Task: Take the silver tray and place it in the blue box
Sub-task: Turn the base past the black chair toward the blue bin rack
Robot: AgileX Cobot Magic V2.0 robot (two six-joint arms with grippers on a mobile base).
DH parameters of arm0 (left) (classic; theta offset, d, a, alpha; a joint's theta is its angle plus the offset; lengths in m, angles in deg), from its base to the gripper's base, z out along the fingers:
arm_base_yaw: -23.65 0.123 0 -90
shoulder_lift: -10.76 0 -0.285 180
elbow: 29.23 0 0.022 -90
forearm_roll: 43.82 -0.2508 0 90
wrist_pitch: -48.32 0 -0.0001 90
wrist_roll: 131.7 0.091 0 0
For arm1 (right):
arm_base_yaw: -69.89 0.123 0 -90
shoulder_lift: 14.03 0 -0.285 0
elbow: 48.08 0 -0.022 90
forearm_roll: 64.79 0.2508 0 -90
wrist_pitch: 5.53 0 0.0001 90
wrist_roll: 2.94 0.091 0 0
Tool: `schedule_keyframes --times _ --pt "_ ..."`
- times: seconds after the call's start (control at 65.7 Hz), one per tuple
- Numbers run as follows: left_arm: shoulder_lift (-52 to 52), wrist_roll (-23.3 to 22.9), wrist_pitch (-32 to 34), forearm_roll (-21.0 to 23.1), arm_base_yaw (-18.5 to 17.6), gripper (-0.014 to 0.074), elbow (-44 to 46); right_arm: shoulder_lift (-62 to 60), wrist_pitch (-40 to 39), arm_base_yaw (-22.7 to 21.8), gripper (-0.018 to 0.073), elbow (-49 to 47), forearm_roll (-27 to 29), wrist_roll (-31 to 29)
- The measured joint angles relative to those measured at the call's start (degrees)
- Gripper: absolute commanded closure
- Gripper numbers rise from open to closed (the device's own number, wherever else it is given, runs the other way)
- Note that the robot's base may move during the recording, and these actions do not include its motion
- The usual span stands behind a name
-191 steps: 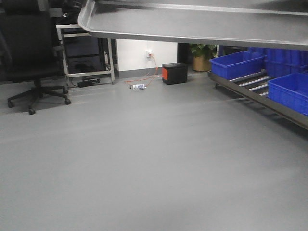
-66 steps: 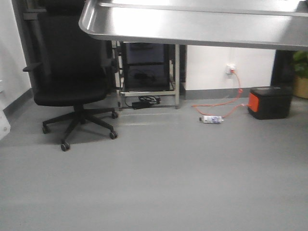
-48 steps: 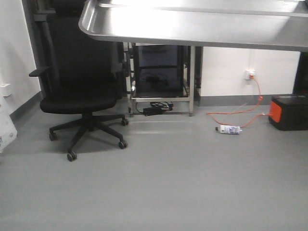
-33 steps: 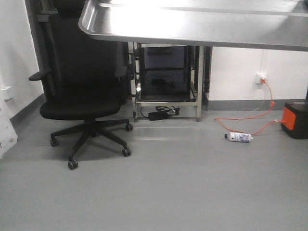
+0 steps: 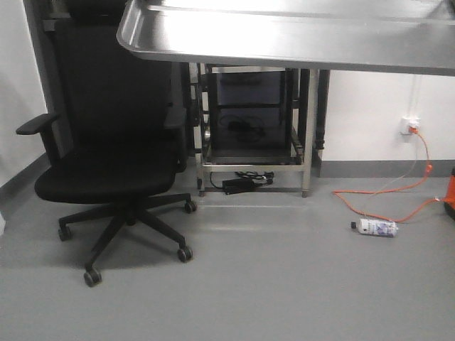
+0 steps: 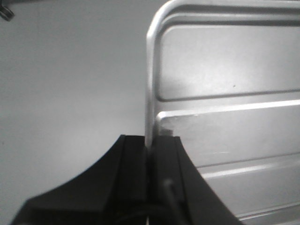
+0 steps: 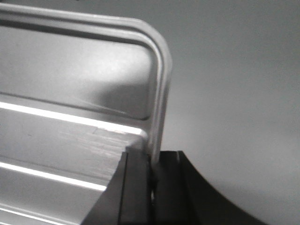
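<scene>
The silver tray (image 5: 284, 35) is in the air, held level between both arms. In the front view its underside and 1 rounded corner fill the upper edge of the picture.

The left tool (image 6: 149, 149) pinches the raised rim on one short side of the tray. Its 2 black fingers (image 6: 133, 159) are pressed on the rim, 1 outside and 1 inside. Just beyond the grip the rim bends into a rounded corner. On the tray floor beside this tool the long straight ridges shine.

The right tool (image 7: 152, 164) is closed on the opposite rim in the same manner, with the metal edge standing between its 2 fingers, also near a rounded corner.

Below the tray lies the grey floor (image 5: 284, 291). Under the tray's corner stands a black office chair (image 5: 114, 163). Under the middle of the tray stands a metal rack (image 5: 252, 142), with a black power adapter (image 5: 238, 185) beneath it. Toward the tray's other end an orange cable (image 5: 391, 202) runs from a wall socket (image 5: 410, 126) down to the floor. A small white object (image 5: 375, 227) lies near the cable; I cannot tell what it is.
</scene>
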Motion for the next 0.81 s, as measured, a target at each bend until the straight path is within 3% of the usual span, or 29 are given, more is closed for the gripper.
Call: schedule_keyframes --times 0.807 --pt "0.00 0.00 0.00 0.20 0.00 0.0701 0.00 0.00 0.04 0.00 0.0499 0.00 0.00 0.00"
